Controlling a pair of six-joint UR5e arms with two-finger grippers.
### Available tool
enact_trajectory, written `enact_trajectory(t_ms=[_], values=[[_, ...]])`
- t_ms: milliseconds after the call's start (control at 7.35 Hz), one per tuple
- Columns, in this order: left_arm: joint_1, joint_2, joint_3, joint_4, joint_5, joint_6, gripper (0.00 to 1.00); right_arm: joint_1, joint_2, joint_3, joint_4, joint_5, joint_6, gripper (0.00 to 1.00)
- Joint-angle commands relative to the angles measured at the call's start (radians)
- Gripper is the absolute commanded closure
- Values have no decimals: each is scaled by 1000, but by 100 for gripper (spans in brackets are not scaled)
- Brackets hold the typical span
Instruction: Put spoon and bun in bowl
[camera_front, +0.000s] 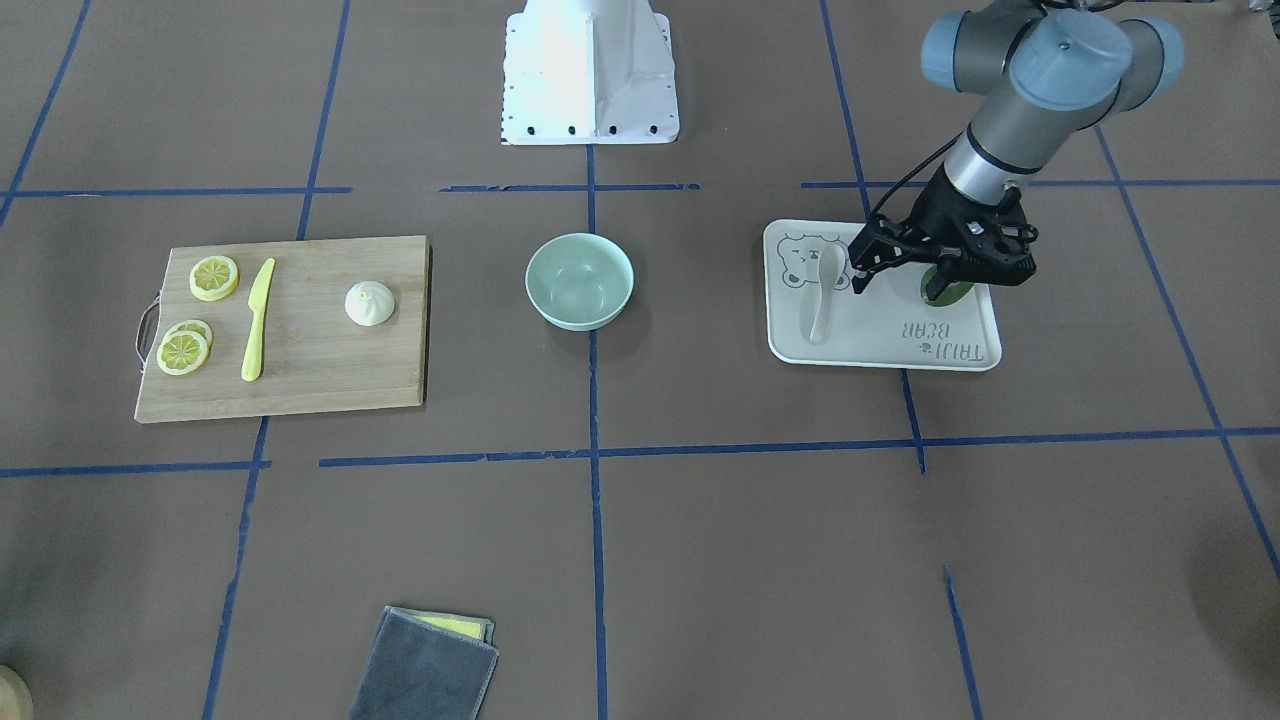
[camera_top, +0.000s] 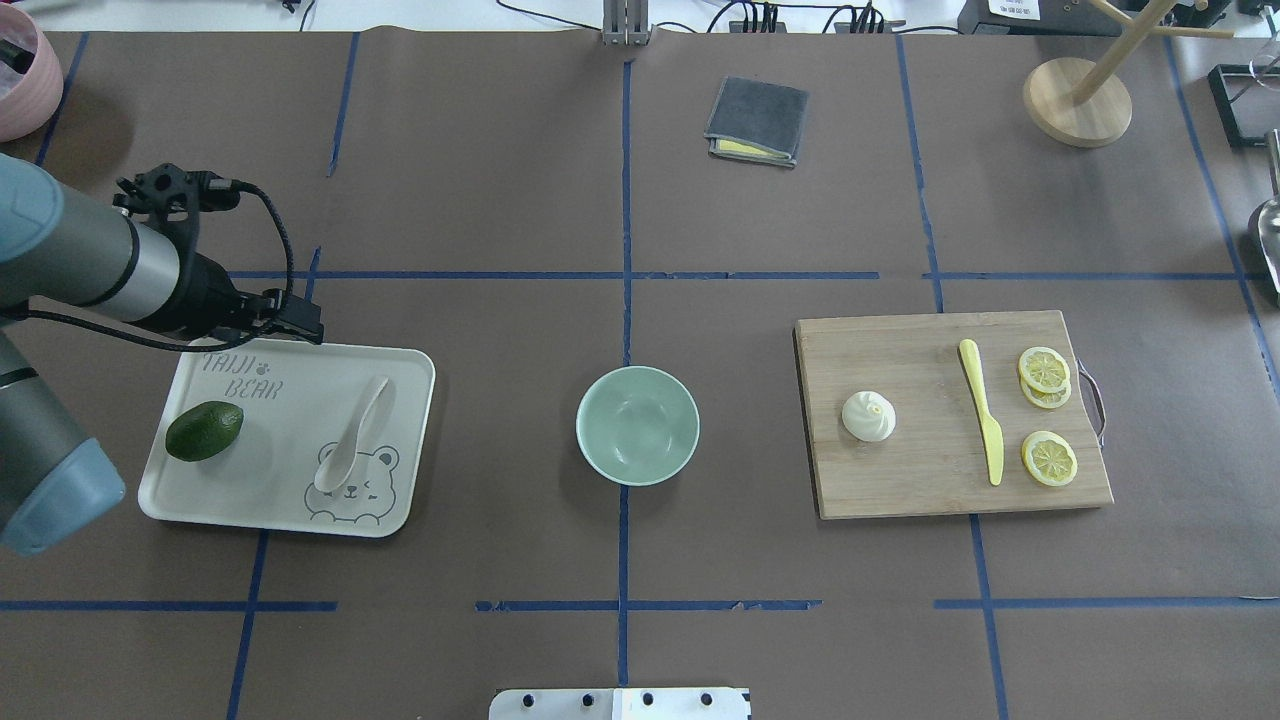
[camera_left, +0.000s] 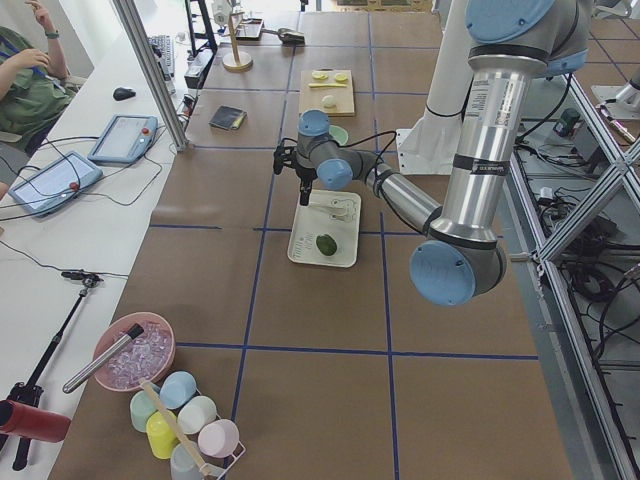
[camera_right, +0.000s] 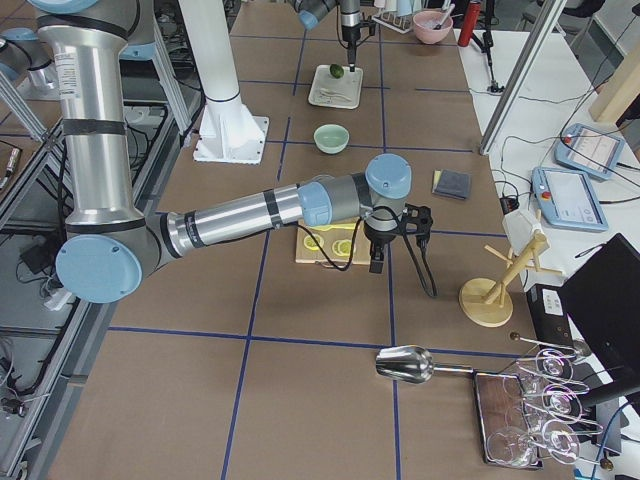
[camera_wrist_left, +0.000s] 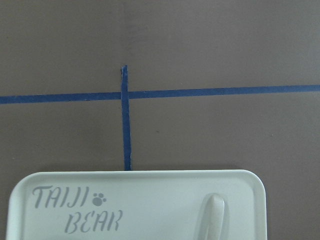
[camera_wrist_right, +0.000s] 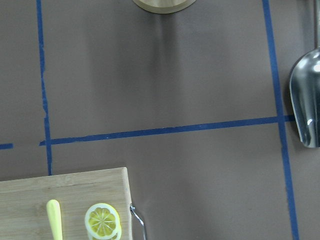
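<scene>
Spoon (camera_top: 352, 434) on tray (camera_top: 270, 485), bun (camera_top: 868, 416) (pleated) on board (camera_top: 920, 480)

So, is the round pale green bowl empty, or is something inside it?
Empty: the inside of the bowl is bare. The white plastic spoon lies on the beige tray, the white pleated bun on the wooden board.

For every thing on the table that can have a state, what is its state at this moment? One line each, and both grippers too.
spoon: lying on the tray, not gripped
bun: upright on the cutting board, untouched
bowl: upright, empty
tray: flat, holding the spoon and an avocado
left gripper: open, above the tray, holding nothing
right gripper: near the cutting board; open or shut cannot be told
</scene>
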Motion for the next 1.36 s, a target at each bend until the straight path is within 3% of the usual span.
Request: enact_trajectory(t_ms=[0,272,544,1224], values=[[65,-16,20,0,55,-19,1,-63,2,59,0,0,103,0],[143,-30,59,-1,112,-60,2,-104,2,78,21,-2,158,0],[156,-45,91,-1,124,-70,6,-154,-2,76,127,-6,280,0],[165,-57,117,-3,126,-70,28,-208,1,76,186,-17,356,0]])
